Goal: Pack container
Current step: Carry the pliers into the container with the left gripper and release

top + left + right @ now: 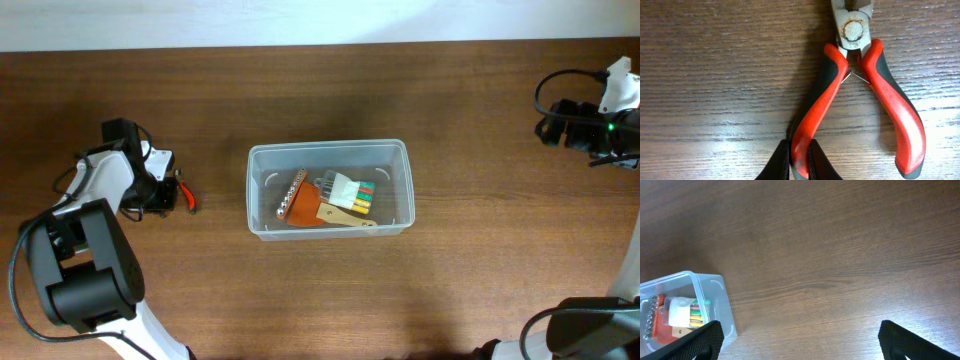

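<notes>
One bin (328,146), one pair of pliers (820,107), two claws. My left claw (799,164) is clenched on one red-and-black handle of the pliers. They lie flat on the table (715,75), well left of the bin, with the other handle splayed free. My right claw (800,341) is spread wide, gripping nothing, over wood far to the bin's right. The bin sits mid-table, clear-walled, holding an orange strip of metal bits (300,205) and a white bundle with coloured ends (352,193). There's open wood on every side of it. The grain is dark brown, with a pale band (300,20) along the far edge.
</notes>
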`<state>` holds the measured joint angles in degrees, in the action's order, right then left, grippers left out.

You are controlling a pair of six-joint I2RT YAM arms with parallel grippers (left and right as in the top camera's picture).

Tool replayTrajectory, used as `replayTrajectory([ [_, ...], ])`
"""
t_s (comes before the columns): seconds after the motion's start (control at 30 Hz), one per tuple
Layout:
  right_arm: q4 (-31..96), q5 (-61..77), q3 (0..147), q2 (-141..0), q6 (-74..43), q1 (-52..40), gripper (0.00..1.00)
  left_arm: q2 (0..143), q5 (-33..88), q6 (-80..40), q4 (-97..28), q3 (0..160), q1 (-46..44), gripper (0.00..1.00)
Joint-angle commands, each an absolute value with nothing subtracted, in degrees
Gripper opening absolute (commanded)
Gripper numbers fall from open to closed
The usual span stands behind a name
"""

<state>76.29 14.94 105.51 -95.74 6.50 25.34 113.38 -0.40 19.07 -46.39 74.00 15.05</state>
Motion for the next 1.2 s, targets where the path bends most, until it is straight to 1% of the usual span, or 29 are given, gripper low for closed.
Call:
replayTrajectory([
  [0.0, 76.3, 15.6, 105.0, -96.2, 7.0, 25.0, 0.99, 114.5, 0.2, 18.7, -47.9, 76.0, 14.8, 0.02],
  [0.2, 76.3, 15.6, 105.0, -96.2, 7.0, 25.0, 0.98, 114.5, 0.3, 18.7, -55.3, 84.1, 14.3, 0.02],
  [0.4, 76.3, 15.7, 105.0, -96.2, 7.0, 25.0, 0.99, 114.5, 2.2, 17.6, -67.3, 100.8, 11.3, 0.02],
  [0.6, 76.3, 15.6, 105.0, -96.2, 7.0, 25.0, 0.99, 114.5, 3.0, 18.2, -75.9, 115.0, 3.4, 0.02],
  [0.73, 76.2, 15.6, 105.0, -96.2, 7.0, 25.0, 0.99, 114.5, 3.0, 23.6, -79.2, 120.9, -4.7, 0.02],
  [0.93, 76.1, 14.3, 105.0, -96.2, 7.2, 25.0, 0.99, 114.8, 2.8, 32.5, -81.4, 121.4, -16.8, 0.02],
  [1.17, 75.9, 14.4, 105.0, -96.2, 7.2, 25.0, 0.99, 117.6, 2.6, 34.9, -80.0, 117.1, -24.1, 0.02],
])
